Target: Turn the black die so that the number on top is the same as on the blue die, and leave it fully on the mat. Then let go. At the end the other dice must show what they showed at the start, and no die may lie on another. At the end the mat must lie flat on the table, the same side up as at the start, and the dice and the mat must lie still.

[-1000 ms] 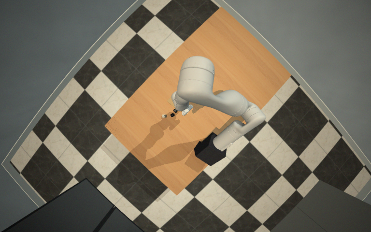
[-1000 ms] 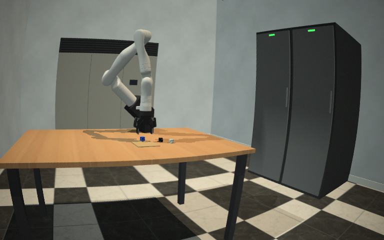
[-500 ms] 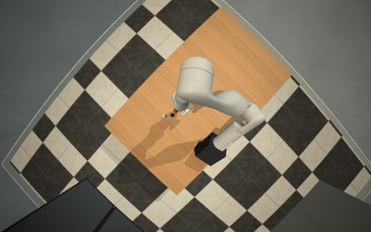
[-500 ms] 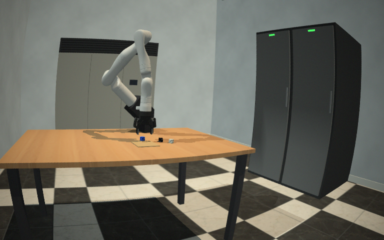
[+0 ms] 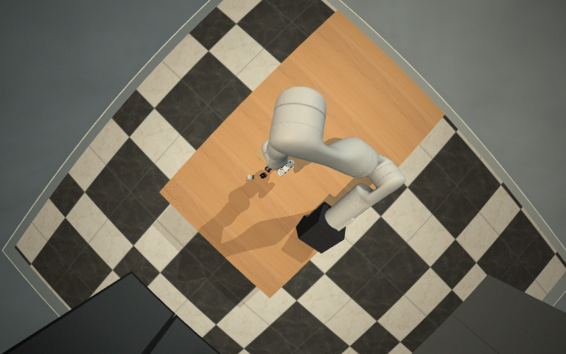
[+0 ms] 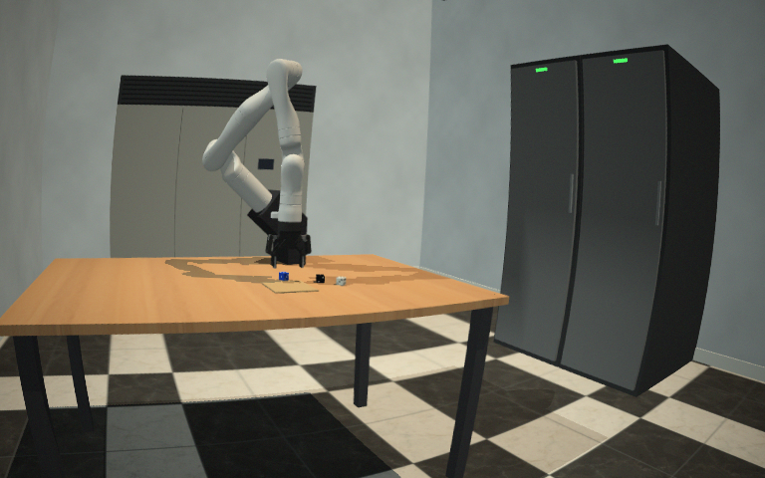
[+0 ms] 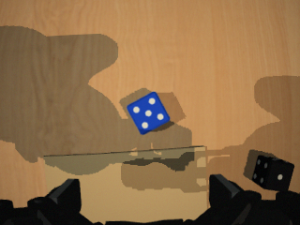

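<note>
The blue die [image 7: 149, 112] lies on the table just past the mat's far edge and shows five on top. It also shows in the exterior view [image 6: 283, 275]. The black die [image 7: 269, 171] lies on the table off the mat's right side, also visible in the exterior view [image 6: 320, 278] and from above [image 5: 262, 175]. I cannot read its top number for sure. The thin tan mat [image 7: 126, 184] [image 6: 290, 287] lies flat, with no die on it. My gripper [image 6: 288, 260] is open and empty, hanging fingers down a little above the table, over the mat and the blue die.
A white die [image 6: 341, 280] lies on the table to the right of the black die, also visible from above [image 5: 249, 177]. The arm's base [image 5: 320, 231] stands at the table's edge. A dark cabinet [image 6: 609, 208] stands beyond the table's right end.
</note>
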Motion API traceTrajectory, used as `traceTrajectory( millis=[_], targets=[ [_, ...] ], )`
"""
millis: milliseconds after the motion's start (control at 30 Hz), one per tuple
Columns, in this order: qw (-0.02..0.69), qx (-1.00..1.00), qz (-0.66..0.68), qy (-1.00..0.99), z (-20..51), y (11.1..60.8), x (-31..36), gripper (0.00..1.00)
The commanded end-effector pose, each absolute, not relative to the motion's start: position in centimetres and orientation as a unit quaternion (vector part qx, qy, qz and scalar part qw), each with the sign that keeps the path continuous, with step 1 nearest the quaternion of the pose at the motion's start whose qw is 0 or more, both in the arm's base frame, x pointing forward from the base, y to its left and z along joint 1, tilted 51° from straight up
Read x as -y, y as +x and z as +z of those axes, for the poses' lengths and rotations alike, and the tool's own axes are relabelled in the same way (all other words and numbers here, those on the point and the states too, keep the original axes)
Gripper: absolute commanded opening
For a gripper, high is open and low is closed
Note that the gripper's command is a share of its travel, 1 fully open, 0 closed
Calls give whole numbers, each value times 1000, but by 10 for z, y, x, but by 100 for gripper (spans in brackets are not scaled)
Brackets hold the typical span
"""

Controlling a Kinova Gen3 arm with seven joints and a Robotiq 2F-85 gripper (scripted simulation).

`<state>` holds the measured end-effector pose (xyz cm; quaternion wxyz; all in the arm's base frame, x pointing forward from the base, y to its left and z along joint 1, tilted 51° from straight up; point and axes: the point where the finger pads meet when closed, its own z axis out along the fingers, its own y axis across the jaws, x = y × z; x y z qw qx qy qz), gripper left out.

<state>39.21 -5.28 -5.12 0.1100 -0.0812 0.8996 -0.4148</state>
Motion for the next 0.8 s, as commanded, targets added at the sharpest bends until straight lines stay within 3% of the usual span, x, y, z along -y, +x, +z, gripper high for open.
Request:
traceTrajectory(
  millis=[0,767],
  targets=[
    [110,-900,-414,-82,-51,392,52,100],
    [110,-900,-414,-82,-79,410,21,100]
  ],
)
